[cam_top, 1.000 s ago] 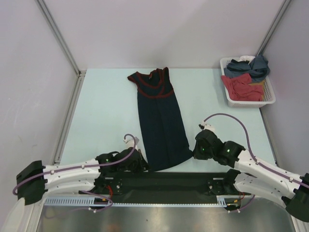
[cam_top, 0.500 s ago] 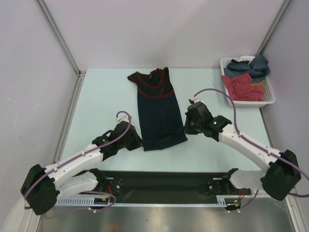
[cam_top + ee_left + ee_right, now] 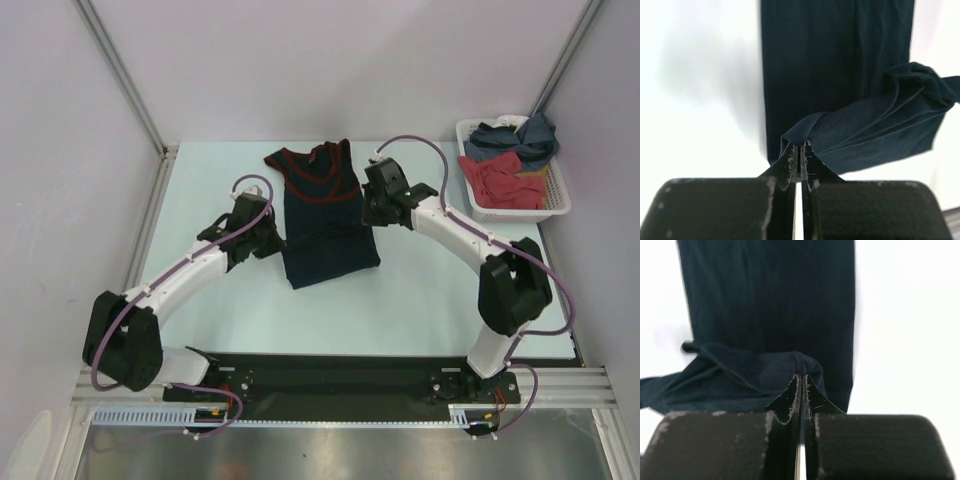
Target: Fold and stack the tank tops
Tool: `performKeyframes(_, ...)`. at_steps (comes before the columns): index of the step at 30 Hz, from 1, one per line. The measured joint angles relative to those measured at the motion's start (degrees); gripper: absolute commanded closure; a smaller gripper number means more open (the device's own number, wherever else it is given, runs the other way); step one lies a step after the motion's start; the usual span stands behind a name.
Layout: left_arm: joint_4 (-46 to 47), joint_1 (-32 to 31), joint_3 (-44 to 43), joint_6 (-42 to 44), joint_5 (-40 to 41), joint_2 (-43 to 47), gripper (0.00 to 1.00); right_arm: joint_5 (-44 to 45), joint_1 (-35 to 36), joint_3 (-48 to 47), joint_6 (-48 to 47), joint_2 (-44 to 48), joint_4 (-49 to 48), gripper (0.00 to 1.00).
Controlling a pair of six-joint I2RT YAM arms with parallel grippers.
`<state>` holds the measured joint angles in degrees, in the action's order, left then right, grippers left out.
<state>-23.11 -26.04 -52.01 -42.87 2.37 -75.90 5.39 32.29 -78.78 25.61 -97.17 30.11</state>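
Over the past second, both arms have carried the near hem of the navy tank top [image 3: 325, 215] up the table toward its red-trimmed neckline, shortening it by roughly a third, so the first fold looks nearly made. The left gripper [image 3: 268, 238] and right gripper [image 3: 372, 212] each pinch a hem corner tight. The raised cloth hides the layer beneath. The slate-blue top [image 3: 520, 135] lies crumpled in the basket [image 3: 520, 213], its print indistinct.

Open table [image 3: 430, 290] surrounds the navy tank top [image 3: 325, 230]; only the basket [image 3: 512, 213] blocks far right.
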Motion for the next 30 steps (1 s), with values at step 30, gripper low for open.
performKeyframes(30, 2.3, 6.3, -16.1, 4.3, -1.9, -22.5, 1.00, -2.3, -6.3, -21.0, -3.4, -19.6, 1.2, 1.00)
